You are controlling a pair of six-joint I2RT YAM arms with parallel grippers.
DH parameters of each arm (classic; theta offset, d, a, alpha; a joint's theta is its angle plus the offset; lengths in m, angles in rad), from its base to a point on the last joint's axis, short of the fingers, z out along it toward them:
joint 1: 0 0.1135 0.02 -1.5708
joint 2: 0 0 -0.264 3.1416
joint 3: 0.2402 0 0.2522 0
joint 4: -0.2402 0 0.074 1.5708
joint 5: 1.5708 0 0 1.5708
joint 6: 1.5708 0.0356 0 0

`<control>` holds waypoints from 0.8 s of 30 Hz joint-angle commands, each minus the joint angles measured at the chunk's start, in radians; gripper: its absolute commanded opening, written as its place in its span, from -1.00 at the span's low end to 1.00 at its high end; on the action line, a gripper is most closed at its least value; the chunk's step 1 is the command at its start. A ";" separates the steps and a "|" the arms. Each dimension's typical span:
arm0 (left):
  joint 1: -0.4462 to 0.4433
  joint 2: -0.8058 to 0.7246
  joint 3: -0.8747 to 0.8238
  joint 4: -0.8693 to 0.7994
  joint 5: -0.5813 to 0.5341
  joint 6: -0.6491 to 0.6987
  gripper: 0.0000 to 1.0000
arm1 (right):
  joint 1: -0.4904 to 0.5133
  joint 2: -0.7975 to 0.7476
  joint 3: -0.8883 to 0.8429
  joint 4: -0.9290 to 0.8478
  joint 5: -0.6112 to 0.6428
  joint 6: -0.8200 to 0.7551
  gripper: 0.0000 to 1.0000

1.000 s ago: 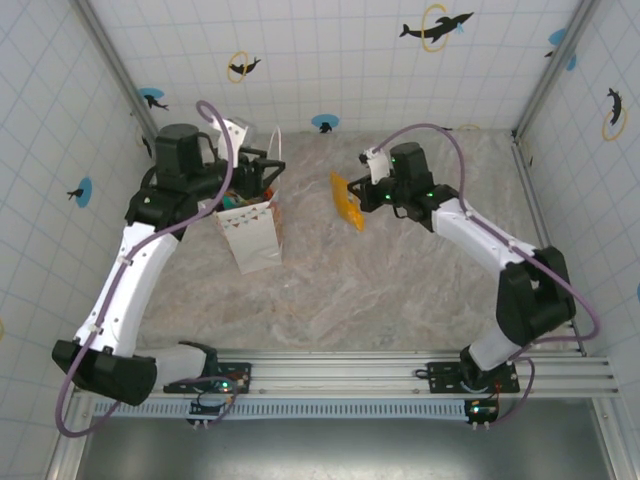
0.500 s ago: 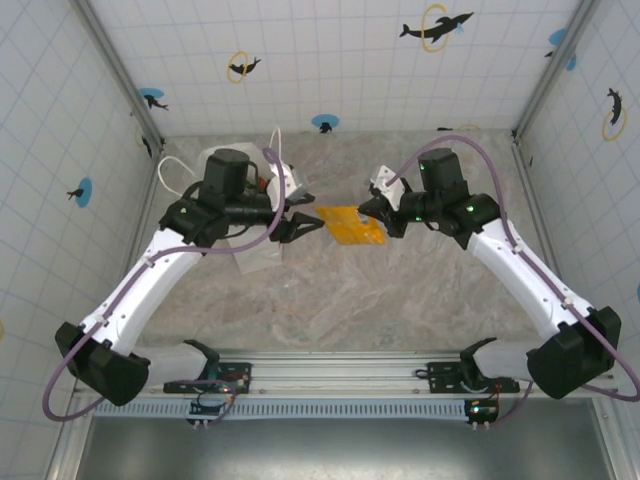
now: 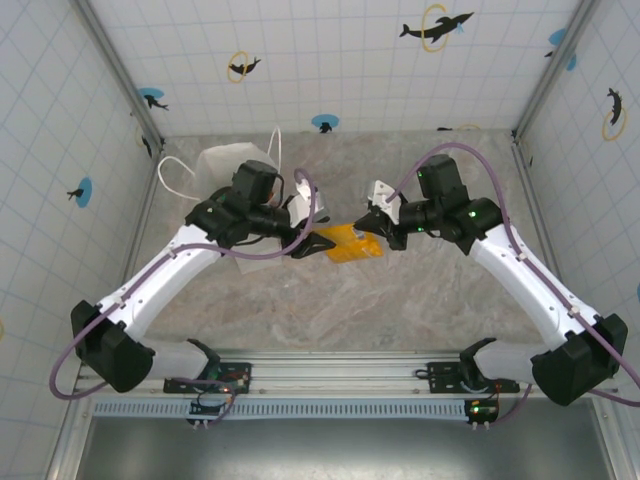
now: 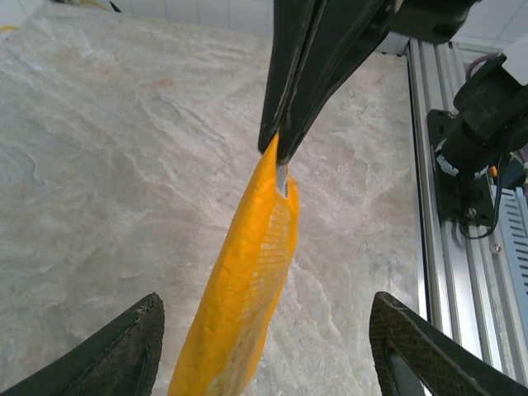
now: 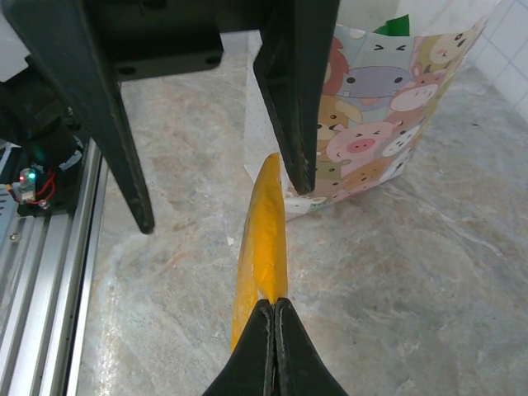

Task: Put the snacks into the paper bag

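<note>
Now left tool (image 3: 316, 245) — apart — has reached orange packet (image 3: 352, 245) clamped in right tool (image 5: 273, 312)

The snack packet (image 4: 247, 280) is glossy orange-yellow. The paper bag (image 5: 371, 99) is white, printed with pastel cartoon animal faces. The worktop (image 4: 99, 165) is marbled beige-grey.

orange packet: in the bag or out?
Out. The right hand pinches the orange packet inside the open left hand, apart from the paper bag.
</note>
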 commanded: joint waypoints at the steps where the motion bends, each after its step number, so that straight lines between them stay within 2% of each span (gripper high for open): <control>1: -0.015 0.026 -0.001 -0.007 0.000 0.047 0.25 | 0.010 -0.021 0.001 -0.007 -0.053 -0.010 -1.00; 15: -0.027 0.065 0.033 -0.091 0.013 0.096 -0.51 | 0.013 -0.018 -0.002 0.021 -0.079 0.008 -1.00; 21: -0.027 0.044 0.042 -0.066 0.005 0.031 -0.75 | 0.010 -0.044 -0.038 0.071 -0.063 0.039 -1.00; 22: -0.027 0.043 0.049 -0.065 0.001 0.013 -0.79 | 0.010 -0.055 -0.051 0.095 -0.054 0.056 -0.98; 24: -0.027 0.040 0.061 -0.062 -0.004 -0.024 -0.82 | 0.008 -0.086 -0.091 0.166 -0.020 0.121 -0.77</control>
